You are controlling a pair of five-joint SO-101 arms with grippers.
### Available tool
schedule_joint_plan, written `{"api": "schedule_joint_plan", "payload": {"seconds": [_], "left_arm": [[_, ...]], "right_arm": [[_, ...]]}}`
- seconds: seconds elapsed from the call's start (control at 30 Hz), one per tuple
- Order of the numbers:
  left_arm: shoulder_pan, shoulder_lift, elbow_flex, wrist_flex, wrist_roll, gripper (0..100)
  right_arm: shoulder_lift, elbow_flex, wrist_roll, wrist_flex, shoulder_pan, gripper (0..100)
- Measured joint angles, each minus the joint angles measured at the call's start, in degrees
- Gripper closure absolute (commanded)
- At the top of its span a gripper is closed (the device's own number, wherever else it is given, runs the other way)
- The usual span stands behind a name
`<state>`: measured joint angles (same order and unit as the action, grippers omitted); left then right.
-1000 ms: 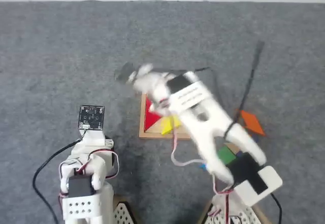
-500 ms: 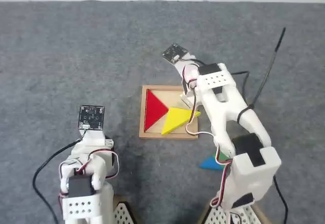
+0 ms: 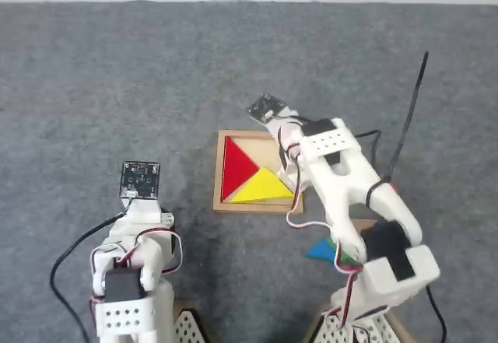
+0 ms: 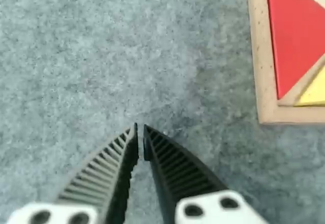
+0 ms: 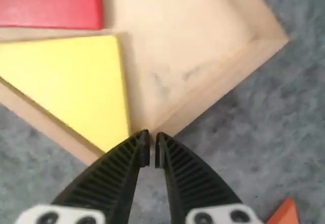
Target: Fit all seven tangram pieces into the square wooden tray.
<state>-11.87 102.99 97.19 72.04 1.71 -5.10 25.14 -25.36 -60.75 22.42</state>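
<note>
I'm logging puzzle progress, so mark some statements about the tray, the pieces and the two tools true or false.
The red triangle lies in the tray. True.
The yellow triangle lies outside the tray. False: it is in the tray beside the red triangle.
The left tool grips a piece. False: it is shut on nothing.
The right tool is shut near the tray's rim. True.
All seven pieces are in the tray. False: a blue piece lies on the carpet.

matt pale wooden tray point(image 5: 203, 76), fuzzy grey carpet point(image 4: 101, 56), ribbed black plastic tool point(image 5: 151, 144)
</note>
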Motion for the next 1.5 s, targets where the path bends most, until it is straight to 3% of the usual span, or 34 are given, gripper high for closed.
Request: {"api": "schedule_joint_plan", "payload": {"seconds": [0.2, 0.8, 1.17, 1.3, 1.5], "left_arm": [[0.0, 0.0, 0.0, 0.0, 0.0, 98], [0.0, 0.0, 0.0, 0.0, 0.0, 98], [0.0, 0.0, 0.0, 0.0, 0.0, 98], [0.0, 0.0, 0.0, 0.0, 0.0, 98], [0.0, 0.0, 0.0, 0.0, 0.0, 98]], "right_arm": [[5.9, 2.3, 1.0, 0.0, 2.5, 97.2], [1.8, 4.0, 1.1, 3.1, 12.3, 97.2], [3.6, 4.6, 4.0, 4.3, 14.8, 97.0], [13.3, 5.1, 4.0, -0.7, 8.9, 96.8], [25.1, 12.0, 4.0, -5.5, -5.5, 97.2]]}}
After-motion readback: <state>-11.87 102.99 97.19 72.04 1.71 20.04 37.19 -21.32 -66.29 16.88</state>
